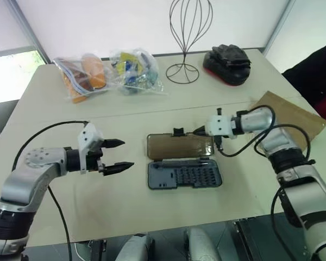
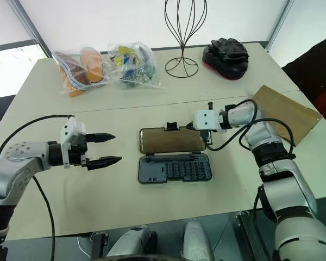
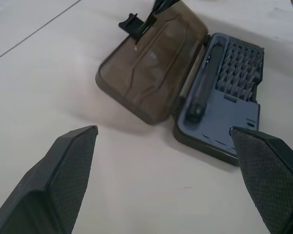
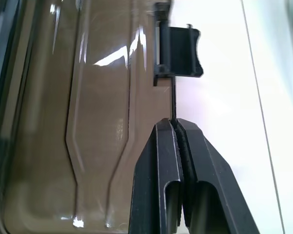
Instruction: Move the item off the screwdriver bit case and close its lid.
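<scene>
Nearest the camera, the left gripper (image 1: 118, 155) hovered above the beige matte table (image 1: 54, 119), its two black fingers spread wide apart and empty, pointing toward the case. From the left wrist view, those fingers' pads (image 3: 71, 168) showed a fine cross-hatched texture that the head views did not reveal.

Just beyond lay the flat rectangular dark grey-blue plastic screwdriver bit case (image 1: 185, 174), open, its long axis running left to right across the table. Rows of small bits filled the right part of its base. The left wrist view also showed one long dark slot along the hinge side.

Hinged to its far edge, the smoky translucent brown plastic lid (image 1: 179, 145) lay folded back, roughly flat, with the same left-to-right axis. A small black latch tab (image 1: 179, 131) stood on its far edge. The right wrist view showed moulded ridges and glossy highlights on the panel.

At the lid's far right edge, the right gripper (image 1: 200, 130) had its black fingers pressed together. The right wrist view showed them pinched on the lid's thin rim, just beside the latch tab.

Farther right, well apart from the case, the flat rectangular brown kraft paper bag (image 1: 293, 111) rested on the table, partly behind the right arm.

Along the far side lay two clear plastic bags of colourful items (image 1: 106, 73), a black wire stand with a balloon-shaped top (image 1: 187, 38), and a black-and-red bundle (image 1: 227, 64).
</scene>
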You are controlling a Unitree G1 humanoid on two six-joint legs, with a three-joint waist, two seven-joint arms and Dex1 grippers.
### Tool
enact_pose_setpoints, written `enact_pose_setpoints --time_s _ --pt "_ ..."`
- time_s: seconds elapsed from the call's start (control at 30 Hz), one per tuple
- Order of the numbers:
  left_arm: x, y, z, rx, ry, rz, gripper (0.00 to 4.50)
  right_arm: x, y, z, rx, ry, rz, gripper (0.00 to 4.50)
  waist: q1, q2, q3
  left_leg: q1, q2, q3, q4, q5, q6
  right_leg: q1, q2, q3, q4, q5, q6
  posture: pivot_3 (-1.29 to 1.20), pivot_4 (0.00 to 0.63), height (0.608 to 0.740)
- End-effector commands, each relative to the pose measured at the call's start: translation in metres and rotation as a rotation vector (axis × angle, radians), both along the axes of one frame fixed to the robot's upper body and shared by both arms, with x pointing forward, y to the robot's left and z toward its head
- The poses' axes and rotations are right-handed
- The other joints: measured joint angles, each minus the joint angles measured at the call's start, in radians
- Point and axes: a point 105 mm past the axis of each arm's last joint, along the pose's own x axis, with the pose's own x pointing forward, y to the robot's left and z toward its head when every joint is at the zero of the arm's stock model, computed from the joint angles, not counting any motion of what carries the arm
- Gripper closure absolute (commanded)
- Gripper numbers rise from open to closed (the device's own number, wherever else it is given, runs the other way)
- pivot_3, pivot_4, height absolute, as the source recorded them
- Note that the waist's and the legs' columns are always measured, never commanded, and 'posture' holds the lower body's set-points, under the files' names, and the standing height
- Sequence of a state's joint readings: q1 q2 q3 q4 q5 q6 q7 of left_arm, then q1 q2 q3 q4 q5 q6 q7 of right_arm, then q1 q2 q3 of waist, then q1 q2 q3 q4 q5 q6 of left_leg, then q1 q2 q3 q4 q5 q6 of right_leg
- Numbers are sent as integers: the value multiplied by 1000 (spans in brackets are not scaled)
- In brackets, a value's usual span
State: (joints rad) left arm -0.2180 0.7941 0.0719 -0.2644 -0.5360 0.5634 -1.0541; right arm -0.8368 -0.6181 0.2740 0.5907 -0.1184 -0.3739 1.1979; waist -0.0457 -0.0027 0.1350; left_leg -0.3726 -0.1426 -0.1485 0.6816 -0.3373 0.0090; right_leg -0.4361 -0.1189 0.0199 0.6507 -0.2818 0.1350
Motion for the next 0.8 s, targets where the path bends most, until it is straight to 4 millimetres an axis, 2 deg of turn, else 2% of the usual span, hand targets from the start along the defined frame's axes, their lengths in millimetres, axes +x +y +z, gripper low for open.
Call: enact_pose_setpoints --time_s 0.03,0.17,0.37,0.53,0.8 --pt "-3 -9 9 -12 -39 -30 0 -3 17 1 29 -2 25 4465 0 0 0 0 0 0 0 0 0 0 0 0 0 0 0 0 150 740" --pt "-3 -8 9 -17 -43 -12 0 5 8 -9 -11 27 -53 4465 1 0 0 0 0 0 0 0 0 0 0 0 0 0 0 0 150 740" --pt "-3 -8 8 -24 -50 4 0 16 -2 -12 -23 24 -127 4465 2 0 0 0 0 0 0 0 0 1 0 0 0 0 0 0 150 740" --pt "0 -8 8 -29 -56 10 0 15 0 -14 -38 17 -102 4465 1 0 0 0 0 0 1 0 0 1 0 0 0 0 0 0 150 740" --pt "4 -10 7 -37 -59 18 0 17 11 0 -4 -45 -71 4465 0 0 0 0 0 0 1 0 0 1 0 0 0 0 0 0 150 740"
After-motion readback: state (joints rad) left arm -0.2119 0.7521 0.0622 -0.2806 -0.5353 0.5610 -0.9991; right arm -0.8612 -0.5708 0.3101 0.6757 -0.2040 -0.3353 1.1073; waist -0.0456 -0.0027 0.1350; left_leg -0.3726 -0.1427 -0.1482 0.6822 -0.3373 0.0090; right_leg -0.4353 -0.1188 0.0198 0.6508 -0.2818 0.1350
